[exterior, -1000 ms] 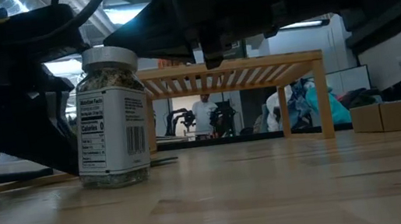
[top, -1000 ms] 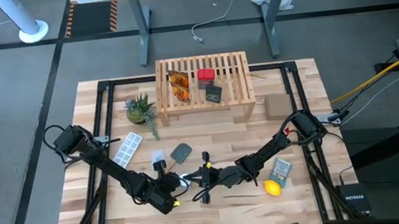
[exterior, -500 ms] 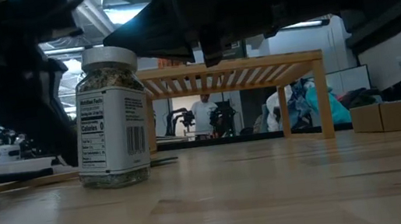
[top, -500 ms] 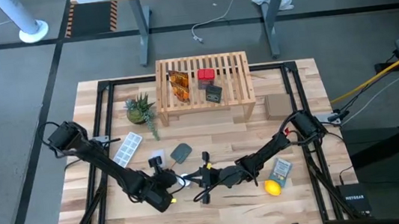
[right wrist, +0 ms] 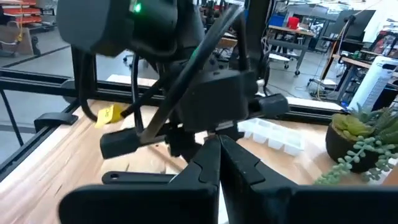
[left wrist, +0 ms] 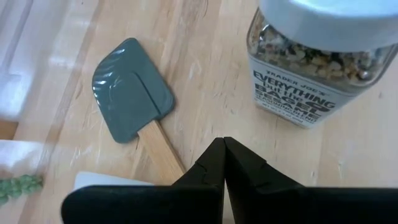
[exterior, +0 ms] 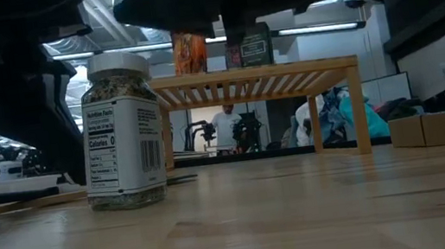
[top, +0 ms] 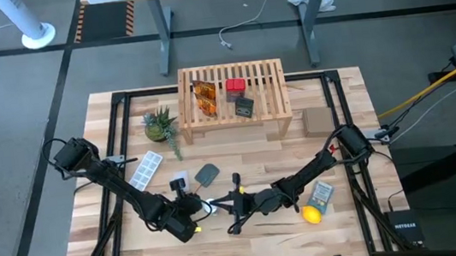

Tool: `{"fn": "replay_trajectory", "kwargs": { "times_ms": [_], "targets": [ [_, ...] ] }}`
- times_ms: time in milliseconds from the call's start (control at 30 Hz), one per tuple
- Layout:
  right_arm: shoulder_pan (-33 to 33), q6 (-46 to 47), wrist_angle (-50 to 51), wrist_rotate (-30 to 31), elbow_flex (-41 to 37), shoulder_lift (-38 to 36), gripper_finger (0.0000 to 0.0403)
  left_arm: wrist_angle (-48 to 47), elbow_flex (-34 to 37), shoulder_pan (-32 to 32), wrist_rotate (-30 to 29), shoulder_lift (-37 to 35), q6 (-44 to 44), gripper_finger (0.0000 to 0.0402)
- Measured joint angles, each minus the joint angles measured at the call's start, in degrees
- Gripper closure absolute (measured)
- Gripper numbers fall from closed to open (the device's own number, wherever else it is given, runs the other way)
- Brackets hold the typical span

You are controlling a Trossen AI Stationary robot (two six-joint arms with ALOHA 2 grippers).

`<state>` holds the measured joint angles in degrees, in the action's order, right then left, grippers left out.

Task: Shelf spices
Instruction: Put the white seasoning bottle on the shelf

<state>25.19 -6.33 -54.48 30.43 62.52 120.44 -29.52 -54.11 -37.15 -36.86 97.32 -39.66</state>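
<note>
The clear white-capped bottle [exterior: 121, 130] stands upright on its base on the plank table, between my two grippers [top: 212, 205]. My left gripper [left wrist: 224, 144] is shut, its tips a short way from the bottle [left wrist: 320, 62] and not touching it. My right gripper [right wrist: 217, 143] is shut too, on the bottle's other side [top: 232, 206]. The shelf [top: 233, 93] stands at the far side. On its slats are two amber packets [top: 203, 97], a red box [top: 235, 85] and a black box [top: 244, 106].
A grey spatula [left wrist: 132, 93] lies near the left gripper, with a white ice tray [top: 147, 169] and a potted plant [top: 160, 124] beyond it. A lemon [top: 311, 214] and a grey-blue packet [top: 321, 195] lie under the right arm. A cardboard box [top: 318, 120] sits right of the shelf.
The left gripper has risen slightly. In the low view the dark arm overhead has lifted, uncovering the amber packet and black box on the shelf. The bottle has stayed put.
</note>
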Motion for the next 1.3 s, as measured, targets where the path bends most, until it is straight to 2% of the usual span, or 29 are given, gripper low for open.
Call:
{"fn": "replay_trajectory", "kwargs": {
  "times_ms": [100,333,467,633,733,867,1033,1200,1300],
  "targets": [
    [0.41,0.13,1.80,-0.04,0.00,-0.17,0.0395,-0.31,0.00,-0.02,0.00,0.00,0.02,0.0401],
    [4.17,6.26,14.50,-0.74,0.32,-0.89,0.0395,-0.84,0.20,-0.69,-0.96,0.00,-0.80,0.0401],
    [6.28,6.38,19.49,0.56,-0.19,-0.07,0.0395,-0.14,0.21,-1.58,-1.22,0.00,-2.33,0.0401],
    [6.25,6.07,18.22,5.24,0.20,-1.93,0.0395,2.62,0.22,-2.20,-1.05,0.26,-0.51,0.0401],
    [5.86,5.86,19.50,5.38,-0.04,-2.26,0.0395,2.70,0.22,-2.13,-1.07,0.28,-0.42,0.0401],
    [5.92,6.04,20.18,1.71,0.17,-3.52,0.0395,1.99,0.22,-2.21,-1.25,0.28,-0.44,0.0401],
    [5.79,7.63,22.31,-12.70,0.00,-3.28,0.0395,-3.21,0.22,-2.53,-4.74,0.14,-3.53,0.0401],
    [5.00,9.57,21.67,-15.04,0.09,-3.03,0.0395,-9.08,0.22,-3.44,-4.22,-2.65,-10.13,0.0402],
    [3.76,12.00,20.67,-16.62,0.09,-1.87,0.0395,-8.25,0.22,-5.11,-3.27,-3.63,-11.21,0.0401]
  ]
}}
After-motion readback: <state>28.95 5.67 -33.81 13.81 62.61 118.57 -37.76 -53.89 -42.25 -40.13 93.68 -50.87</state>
